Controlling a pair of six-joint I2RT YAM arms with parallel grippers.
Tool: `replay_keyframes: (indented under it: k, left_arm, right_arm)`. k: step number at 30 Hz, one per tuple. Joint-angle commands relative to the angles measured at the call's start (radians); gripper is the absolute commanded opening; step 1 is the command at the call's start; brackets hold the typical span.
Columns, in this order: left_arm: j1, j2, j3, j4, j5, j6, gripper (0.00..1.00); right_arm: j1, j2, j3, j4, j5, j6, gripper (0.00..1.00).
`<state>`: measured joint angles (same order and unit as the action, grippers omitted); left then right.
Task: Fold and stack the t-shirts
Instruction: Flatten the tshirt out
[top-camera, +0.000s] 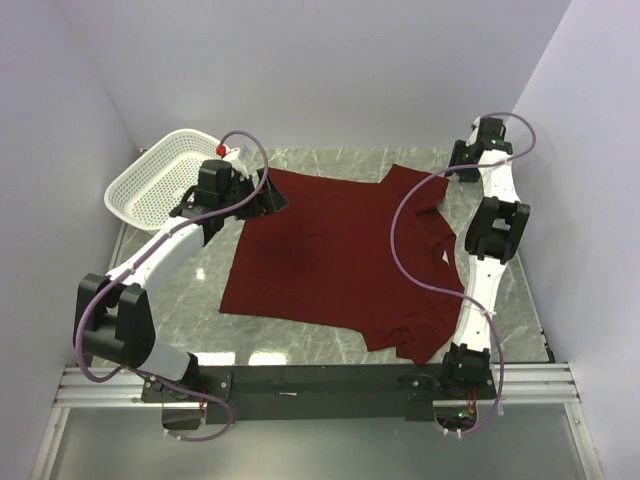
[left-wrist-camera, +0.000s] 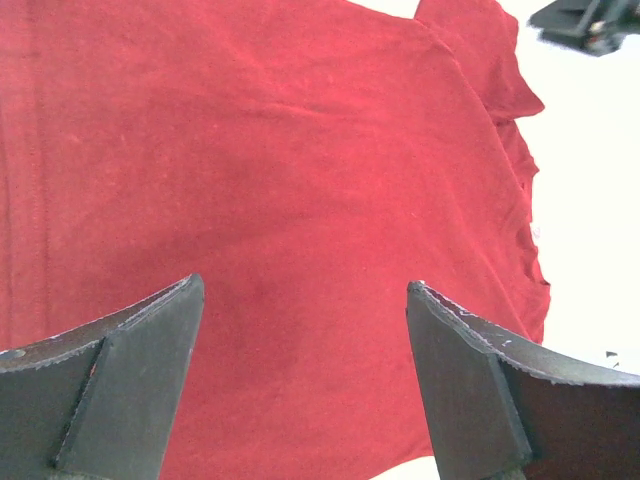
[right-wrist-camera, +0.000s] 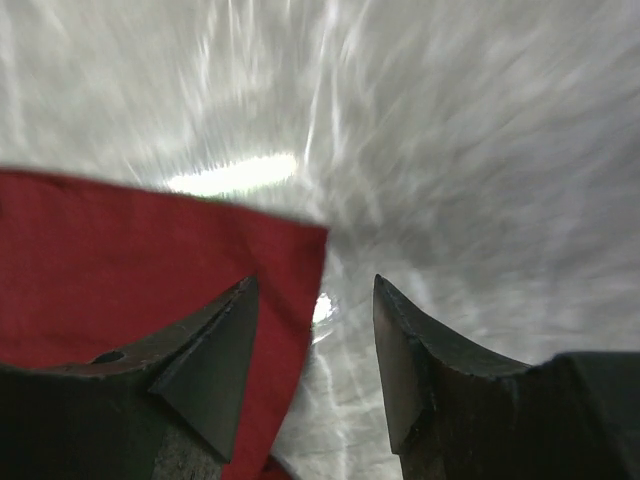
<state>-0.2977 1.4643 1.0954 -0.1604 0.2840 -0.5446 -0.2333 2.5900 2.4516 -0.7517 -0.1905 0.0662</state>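
Note:
The maroon t-shirt (top-camera: 330, 255) lies spread flat on the marble table, with one sleeve at the far right and one at the near right. My left gripper (top-camera: 268, 196) is open and hovers over the shirt's far left corner. In the left wrist view the red cloth (left-wrist-camera: 280, 170) fills the space under the open left gripper (left-wrist-camera: 305, 290). My right gripper (top-camera: 457, 162) is open at the far right, just beyond the sleeve. In the right wrist view a straight edge and corner of the shirt (right-wrist-camera: 120, 260) lie below the open right gripper (right-wrist-camera: 315, 285). Neither gripper holds anything.
A white perforated basket (top-camera: 150, 185) stands at the far left, tilted against the wall, just behind the left arm. White walls close in the marble table (top-camera: 500, 300) on three sides. The arms' cables loop above the shirt.

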Motion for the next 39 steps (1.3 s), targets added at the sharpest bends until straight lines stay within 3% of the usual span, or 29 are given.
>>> replay_keyframes:
  k: [1,12,20,24,28,30,39]
  left_arm:
    - [0.002,-0.022,0.020,0.045,0.041,-0.014,0.88]
    - [0.002,-0.088,-0.026,0.024,0.038,-0.026,0.88]
    - [0.002,-0.125,-0.015,-0.021,0.034,-0.023,0.88]
    - [0.000,-0.154,-0.019,-0.034,0.030,-0.025,0.88]
    - [0.002,-0.180,-0.025,-0.037,0.035,-0.029,0.88]
    - [0.002,-0.188,-0.028,-0.042,0.040,-0.031,0.88]
    - [0.002,-0.248,-0.087,-0.024,0.060,-0.058,0.88]
  right_arm:
    - [0.006,0.007,0.046,-0.078,-0.072,0.029,0.57]
    - [0.006,0.058,0.023,-0.136,-0.167,0.110,0.57]
    - [0.041,0.055,0.018,-0.193,-0.089,0.083,0.50]
    - [0.055,0.061,0.029,-0.244,-0.113,0.055,0.35]
    - [0.049,0.018,-0.050,-0.218,-0.106,0.049,0.07]
    - [0.046,-0.022,-0.104,-0.189,-0.086,0.041,0.00]
    - [0.032,-0.277,-0.520,-0.094,0.020,-0.084,0.00]
